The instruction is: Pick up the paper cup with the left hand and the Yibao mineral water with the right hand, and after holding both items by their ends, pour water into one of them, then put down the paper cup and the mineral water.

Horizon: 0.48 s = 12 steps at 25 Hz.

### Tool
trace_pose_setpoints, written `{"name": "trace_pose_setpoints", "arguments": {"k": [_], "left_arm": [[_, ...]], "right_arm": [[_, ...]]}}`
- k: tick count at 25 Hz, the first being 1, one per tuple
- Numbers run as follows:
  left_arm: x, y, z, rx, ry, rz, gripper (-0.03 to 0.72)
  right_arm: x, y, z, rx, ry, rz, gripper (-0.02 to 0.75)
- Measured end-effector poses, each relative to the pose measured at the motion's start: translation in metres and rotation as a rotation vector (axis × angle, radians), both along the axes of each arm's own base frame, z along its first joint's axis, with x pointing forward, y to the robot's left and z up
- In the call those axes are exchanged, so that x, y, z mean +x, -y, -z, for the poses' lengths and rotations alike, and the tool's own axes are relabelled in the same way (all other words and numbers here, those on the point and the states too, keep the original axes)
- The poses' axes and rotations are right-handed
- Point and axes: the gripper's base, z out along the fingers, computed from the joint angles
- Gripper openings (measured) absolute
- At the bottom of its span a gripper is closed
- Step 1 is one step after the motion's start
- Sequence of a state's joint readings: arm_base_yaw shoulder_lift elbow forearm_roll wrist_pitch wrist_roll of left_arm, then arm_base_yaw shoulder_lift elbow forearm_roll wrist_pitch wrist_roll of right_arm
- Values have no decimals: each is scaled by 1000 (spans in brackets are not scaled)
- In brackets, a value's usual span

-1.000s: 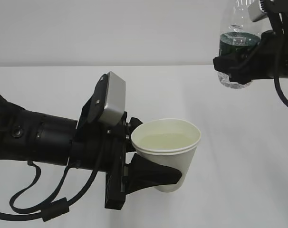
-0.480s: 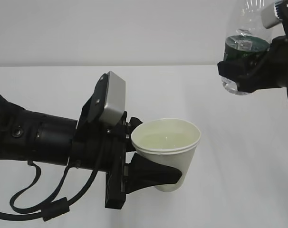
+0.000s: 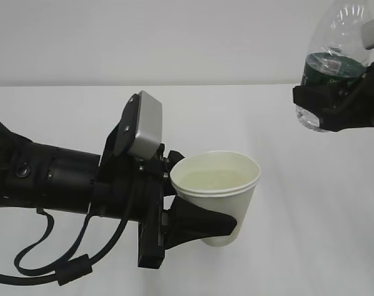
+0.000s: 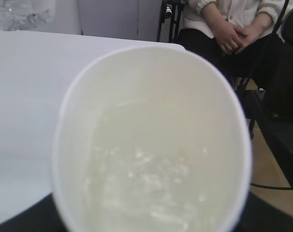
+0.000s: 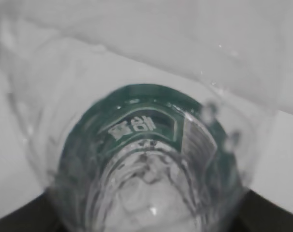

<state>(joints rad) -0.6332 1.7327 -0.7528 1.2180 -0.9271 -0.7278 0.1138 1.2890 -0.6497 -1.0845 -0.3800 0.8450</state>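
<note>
Two arms fill my screen. On the left, my left gripper (image 3: pixel 196 223) has its fingers closed round the lower wall of the paper cup (image 3: pixel 216 196), held upright above the table (image 3: pixel 286 216); pale water sits inside. Upper right, my right gripper (image 3: pixel 335 110) clamps the water bottle (image 3: pixel 332 68) at its green band, its upper end cut off by the frame edge.
</note>
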Motion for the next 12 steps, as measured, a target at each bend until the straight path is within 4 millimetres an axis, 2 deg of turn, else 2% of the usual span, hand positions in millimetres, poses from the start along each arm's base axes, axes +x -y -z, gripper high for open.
{"name": "trace_pose_setpoints", "arguments": {"k": [5,12], "left_arm": [[0,0,0,-3,-2,-5,400],[0,0,0,-3,-2,-5,400]], "right_arm": [[-2,1,0,10,-1,12,419],[-18,5,20,36,-29,52,419]]}}
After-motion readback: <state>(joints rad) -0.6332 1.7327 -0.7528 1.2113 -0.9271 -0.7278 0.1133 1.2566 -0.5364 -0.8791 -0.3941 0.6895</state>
